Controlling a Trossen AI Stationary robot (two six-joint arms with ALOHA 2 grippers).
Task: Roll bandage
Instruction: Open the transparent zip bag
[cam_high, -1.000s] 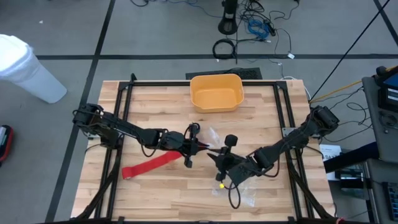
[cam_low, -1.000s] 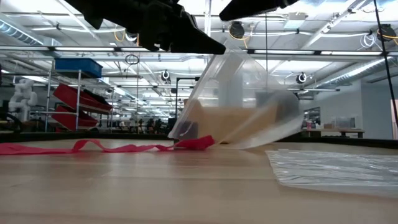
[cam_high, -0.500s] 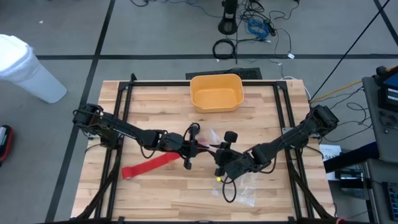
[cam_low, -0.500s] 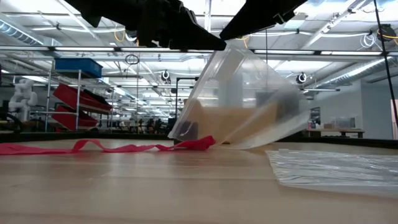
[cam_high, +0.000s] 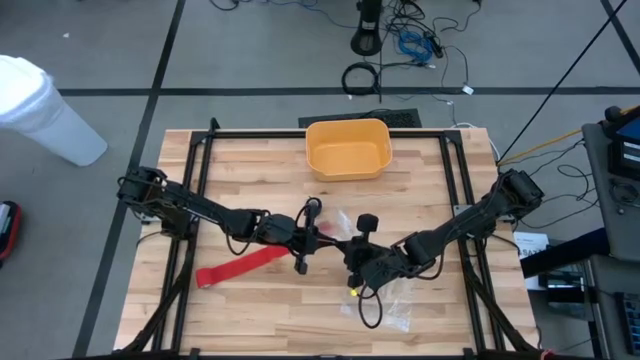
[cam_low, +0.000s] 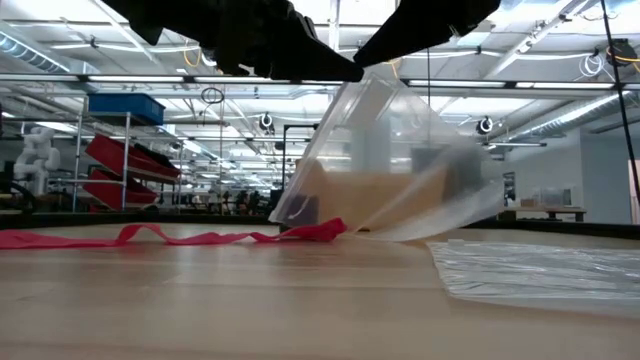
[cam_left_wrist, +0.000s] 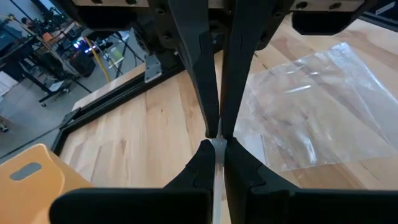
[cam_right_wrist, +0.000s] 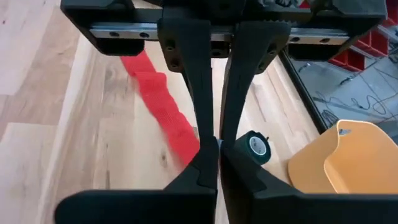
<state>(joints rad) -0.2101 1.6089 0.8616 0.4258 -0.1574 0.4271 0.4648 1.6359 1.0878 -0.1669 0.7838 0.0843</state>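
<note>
The red bandage (cam_high: 240, 265) lies flat as a long strip on the wood table, left of centre. It also shows in the low view (cam_low: 150, 238) and in the right wrist view (cam_right_wrist: 163, 109). No gripper touches it. Its right end lies at the foot of a clear plastic bag (cam_low: 400, 170). My left gripper (cam_high: 322, 238) and my right gripper (cam_high: 346, 247) meet tip to tip at the table's middle, both shut on the bag's top. My left gripper pinches the bag's thin top edge (cam_left_wrist: 216, 148) between its two fingers, coming slanting from the table's left. The bag hangs below, tilted, its lower edge (cam_low: 380, 232) on the table. My right gripper is shut on the same top edge (cam_low: 366, 72), right against the left fingertips (cam_right_wrist: 209, 134), coming from the table's right. The plastic between its own fingers is too thin to make out in the right wrist view.
A yellow bin (cam_high: 348, 148) stands at the far middle of the table. A flat clear plastic sheet (cam_high: 392, 305) lies under the right arm, also in the low view (cam_low: 540, 270). A small dark tape roll (cam_right_wrist: 255, 147) lies near the grippers.
My right gripper has gone a little toward the table's left and down, up to the left gripper at the bag's top. The bag stays lifted with its lower edge on the table. The bandage has not moved.
</note>
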